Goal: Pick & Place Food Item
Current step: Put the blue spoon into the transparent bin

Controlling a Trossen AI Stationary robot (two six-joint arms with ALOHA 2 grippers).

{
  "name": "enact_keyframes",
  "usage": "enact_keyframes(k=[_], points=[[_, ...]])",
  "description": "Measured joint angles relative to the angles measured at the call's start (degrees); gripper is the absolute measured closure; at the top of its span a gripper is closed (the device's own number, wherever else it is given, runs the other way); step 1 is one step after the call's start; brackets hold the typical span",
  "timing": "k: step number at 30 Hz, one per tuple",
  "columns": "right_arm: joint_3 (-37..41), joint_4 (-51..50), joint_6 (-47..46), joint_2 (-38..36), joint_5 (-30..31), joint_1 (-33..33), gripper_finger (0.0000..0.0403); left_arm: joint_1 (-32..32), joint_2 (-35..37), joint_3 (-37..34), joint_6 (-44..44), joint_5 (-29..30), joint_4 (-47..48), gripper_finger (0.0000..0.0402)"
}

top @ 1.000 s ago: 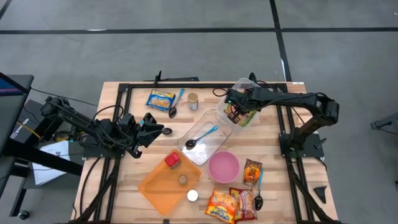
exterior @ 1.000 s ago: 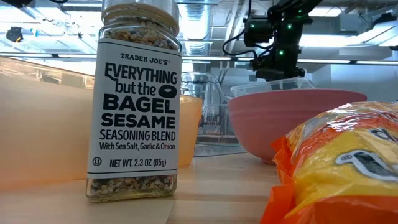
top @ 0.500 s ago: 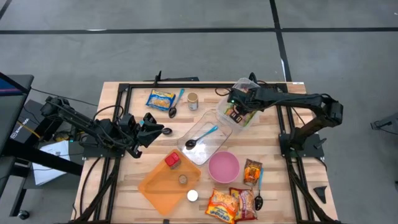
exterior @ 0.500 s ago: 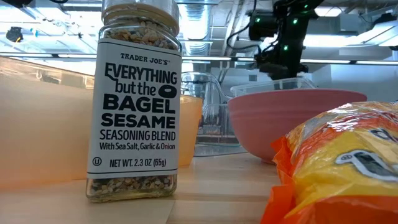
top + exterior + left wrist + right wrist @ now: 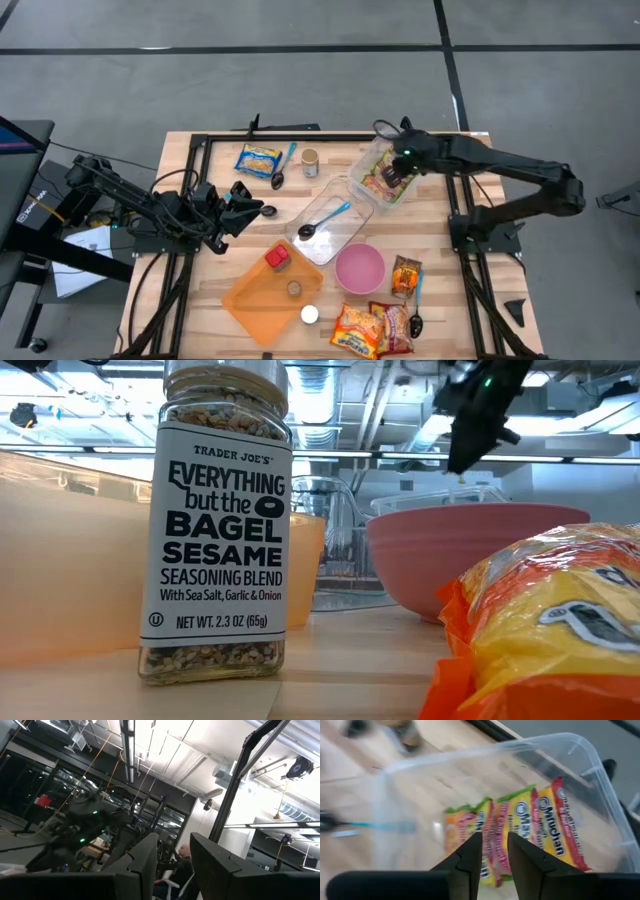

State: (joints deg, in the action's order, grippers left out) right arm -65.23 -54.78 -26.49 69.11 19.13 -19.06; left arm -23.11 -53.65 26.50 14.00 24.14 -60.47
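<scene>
Three ramen packets (image 5: 520, 827) in orange, yellow and green lie flat on the floor of a clear plastic tub (image 5: 385, 178) at the table's far right. My right gripper (image 5: 495, 851) hovers above the tub (image 5: 590, 765), pointing steeply down. It is open, with nothing between its fingers. In the low view it (image 5: 462, 460) hangs clear above the tub's rim. My left gripper (image 5: 245, 200) waits over the table's left side. It points upward into the room and is open (image 5: 172, 862) and empty.
A second clear tub (image 5: 330, 215) with a blue spoon lies mid-table. A pink bowl (image 5: 360, 268), an orange tray (image 5: 265, 295) and a seasoning jar (image 5: 225, 520) are nearer. Snack packets (image 5: 375, 325) lie at the near edge. A noodle packet (image 5: 258, 158) and a cup (image 5: 310, 162) are at the far side.
My right gripper has risen out of the clear tub and drawn a little toward the table's right edge, tipping as it went. The ramen packets stay lying in the tub.
</scene>
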Motion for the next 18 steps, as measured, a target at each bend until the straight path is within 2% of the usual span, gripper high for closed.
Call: enact_keyframes(k=[7,14,18], points=[[0.0,0.2,-5.1,-8.7,-2.5,8.9,0.0315,0.0,0.0,0.0,-0.1,0.0,0.0,0.0289],[-0.1,-0.9,-16.7,-13.5,-2.2,25.4,0.0315,0.0,0.0,0.0,-0.1,-0.2,0.0,0.0289],[-0.1,-1.4,-22.9,-13.6,2.7,35.2,0.0315,0.0,0.0,0.0,-0.5,-0.4,0.0,0.0289]])
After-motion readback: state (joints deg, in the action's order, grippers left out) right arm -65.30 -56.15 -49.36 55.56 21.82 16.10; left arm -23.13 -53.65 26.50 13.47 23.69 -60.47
